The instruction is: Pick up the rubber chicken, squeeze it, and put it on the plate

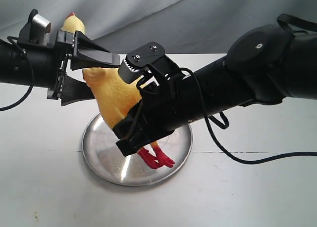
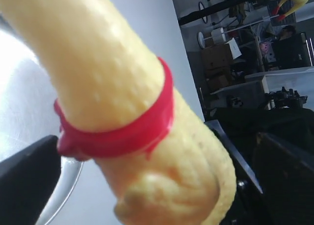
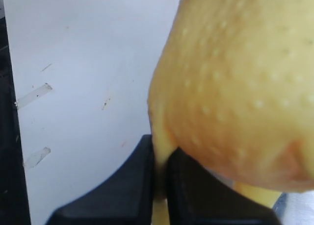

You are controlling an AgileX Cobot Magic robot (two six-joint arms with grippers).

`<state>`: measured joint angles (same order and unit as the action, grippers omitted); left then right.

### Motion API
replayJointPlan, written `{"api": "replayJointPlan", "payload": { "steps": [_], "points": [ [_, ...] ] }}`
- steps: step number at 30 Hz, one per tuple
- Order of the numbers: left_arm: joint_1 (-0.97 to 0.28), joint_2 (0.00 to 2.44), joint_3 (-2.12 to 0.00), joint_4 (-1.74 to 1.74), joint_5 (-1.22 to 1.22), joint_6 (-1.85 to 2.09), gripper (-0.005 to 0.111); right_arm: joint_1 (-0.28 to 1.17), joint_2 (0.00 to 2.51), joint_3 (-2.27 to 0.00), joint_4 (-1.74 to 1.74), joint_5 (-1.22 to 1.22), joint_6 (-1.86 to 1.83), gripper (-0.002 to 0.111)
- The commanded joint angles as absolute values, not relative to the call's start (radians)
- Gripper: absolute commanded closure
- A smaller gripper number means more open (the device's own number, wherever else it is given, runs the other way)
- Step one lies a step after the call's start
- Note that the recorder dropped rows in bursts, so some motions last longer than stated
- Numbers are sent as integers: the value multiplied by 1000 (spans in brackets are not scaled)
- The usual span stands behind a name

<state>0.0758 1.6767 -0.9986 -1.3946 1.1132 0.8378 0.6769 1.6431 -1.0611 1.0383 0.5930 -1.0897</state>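
Two grippers on one toy right now. The rubber chicken (image 1: pixel 116 96) is up in the air, hanging slantwise over the plate (image 1: pixel 99 160), and no part of it touches the metal as far as we can tell. Its head (image 1: pixel 74 24) pokes up behind the left arm, while the red feet (image 1: pixel 157 158) dangle low over the near side of the plate.

The right gripper (image 1: pixel 130 134) is the one doing the holding. In its wrist view we see the black fingers (image 3: pixel 122 186) pressed together with a thin fold of yellow rubber pinched between them, so it's clamped on the chicken's lower body, just above the legs.

The left gripper (image 1: pixel 106 79) is a different story. Its jaws stand wide apart, one above and one below the neck. From the left wrist camera we get the red neck band (image 2: pixel 122 132) filling the middle of the shot, with one finger (image 2: pixel 24 176) right beside the band and the other off to the far side with a gap showing, so it's straddling the neck, not squeezing it.

The shiny steel plate sits on the white table (image 1: pixel 257 197), directly under the chicken.
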Motion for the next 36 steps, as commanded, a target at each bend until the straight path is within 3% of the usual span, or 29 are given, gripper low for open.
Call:
{"api": "replayJointPlan", "payload": {
  "steps": [1,33,35,36],
  "points": [
    [71,1677,-1006,-1379,1125,855,8,678,1636,-1060,1066,573,-1125,108],
    [70,1677,-1006,-1391,1174,895,8,678,1636,-1060,1086,587,-1259,108],
    [70,1677,-1006,-1386,1165,895,19,678,1636,-1060,1086,587,-1259,108],
    [70,1677,-1006,-1386,1144,895,41,678,1636,-1060,1086,587,-1259,108]
  ]
}}
